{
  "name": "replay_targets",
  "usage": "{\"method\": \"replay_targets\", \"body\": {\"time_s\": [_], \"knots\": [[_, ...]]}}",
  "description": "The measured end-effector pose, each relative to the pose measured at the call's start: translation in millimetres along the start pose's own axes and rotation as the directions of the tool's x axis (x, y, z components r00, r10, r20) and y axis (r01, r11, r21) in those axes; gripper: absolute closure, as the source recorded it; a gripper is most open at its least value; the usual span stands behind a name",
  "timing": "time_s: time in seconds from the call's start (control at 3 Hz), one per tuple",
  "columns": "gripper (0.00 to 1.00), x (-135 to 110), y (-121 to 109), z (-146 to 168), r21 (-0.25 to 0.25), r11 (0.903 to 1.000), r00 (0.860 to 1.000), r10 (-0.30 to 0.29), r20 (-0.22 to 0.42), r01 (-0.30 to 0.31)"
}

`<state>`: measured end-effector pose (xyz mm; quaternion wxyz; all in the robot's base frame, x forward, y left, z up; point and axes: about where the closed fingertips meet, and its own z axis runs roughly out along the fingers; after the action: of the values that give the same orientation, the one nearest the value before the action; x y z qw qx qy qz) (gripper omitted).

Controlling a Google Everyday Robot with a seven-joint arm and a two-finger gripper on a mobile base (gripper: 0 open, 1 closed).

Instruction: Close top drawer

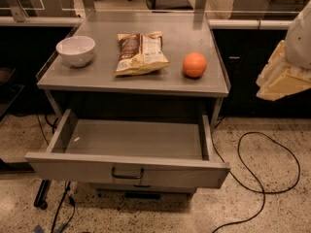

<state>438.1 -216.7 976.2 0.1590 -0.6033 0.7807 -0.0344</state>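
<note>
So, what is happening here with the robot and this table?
The robot has to close the top drawer, which stands pulled far out. Its pincer hangs at the right, beside the table, touching nothing. On the table lie a white bowl, a snack bag and an orange.
</note>
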Motion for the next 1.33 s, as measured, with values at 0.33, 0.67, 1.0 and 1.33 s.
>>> {"method": "replay_targets", "body": {"time_s": [0.33,0.67,1.0,1.33], "knots": [[0.90,0,0,0,0.000,1.0000,1.000,0.000,0.000,0.000],[1.00,0,0,0,0.000,1.0000,1.000,0.001,0.000,-0.001],[1.00,-7,10,2,-0.012,0.9995,1.000,0.029,-0.002,-0.029],[1.00,-12,37,24,-0.065,0.9952,0.997,0.073,-0.008,-0.074]]}}
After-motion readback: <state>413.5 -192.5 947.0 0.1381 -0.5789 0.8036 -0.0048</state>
